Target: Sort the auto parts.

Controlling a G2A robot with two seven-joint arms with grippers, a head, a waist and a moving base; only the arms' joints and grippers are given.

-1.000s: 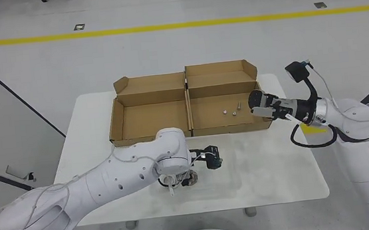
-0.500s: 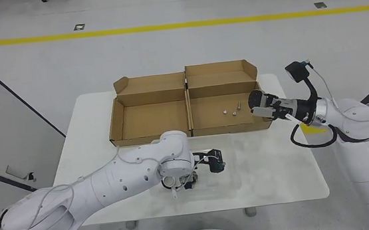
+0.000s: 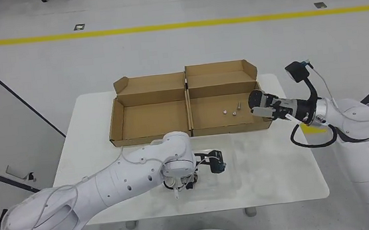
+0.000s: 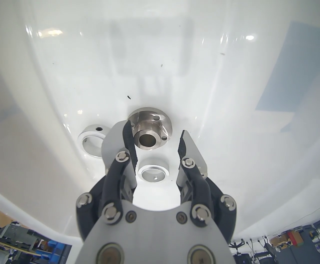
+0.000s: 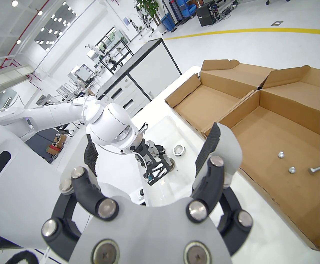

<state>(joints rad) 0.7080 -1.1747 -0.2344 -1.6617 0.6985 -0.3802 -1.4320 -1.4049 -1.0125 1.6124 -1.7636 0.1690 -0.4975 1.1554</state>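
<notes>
Tray (image 4: 225, 75) — hub (image 4: 149, 130), two rings (image 4: 91, 140); box (image 5: 275, 120) — three small parts (image 5: 291, 170).

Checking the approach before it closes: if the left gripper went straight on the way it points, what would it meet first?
Probably the flanged metal hub, lying in the white tray between the open fingers of the left gripper; one finger looks close, though depth is unclear.

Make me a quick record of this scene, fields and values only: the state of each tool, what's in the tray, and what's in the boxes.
left tool: open, fingers either side of the flanged hub in the white tray
right tool: open, holding nothing, at the outer end of the right box
also in tray: ring collar, small ring
right box contents: three small fasteners
left box: beside the right box
</notes>
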